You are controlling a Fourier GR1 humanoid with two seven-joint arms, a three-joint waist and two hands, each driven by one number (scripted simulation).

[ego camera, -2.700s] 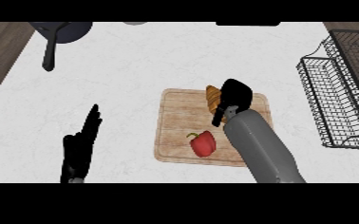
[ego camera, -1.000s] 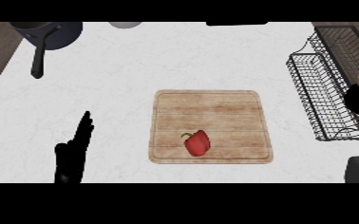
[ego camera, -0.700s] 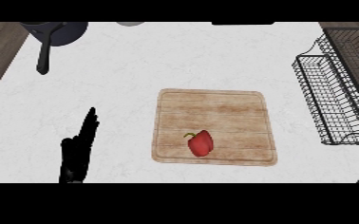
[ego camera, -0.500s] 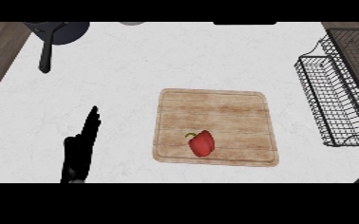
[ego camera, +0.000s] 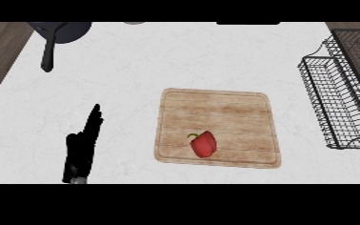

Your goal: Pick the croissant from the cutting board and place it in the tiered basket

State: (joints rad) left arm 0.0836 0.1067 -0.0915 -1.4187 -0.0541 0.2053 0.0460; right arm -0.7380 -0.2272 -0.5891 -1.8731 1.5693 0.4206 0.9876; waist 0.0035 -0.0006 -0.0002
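Croissant shows nowhere in the head view: the wooden cutting board (ego camera: 218, 126) carries only a red bell pepper (ego camera: 204, 144), lying near its front edge. At the right edge stands the black wire tiered basket (ego camera: 330, 95), well apart from the board, its contents not discernible. The left hand (ego camera: 83, 145) rests at lower left on the white counter (ego camera: 141, 66), fingers straight and together. A dark pan (ego camera: 56, 35) sits at upper left. The right hand is out of view.

You've got a red pepper (ego camera: 203, 144) lying low on the table (ego camera: 175, 57), a dark pan (ego camera: 57, 34) far top-left
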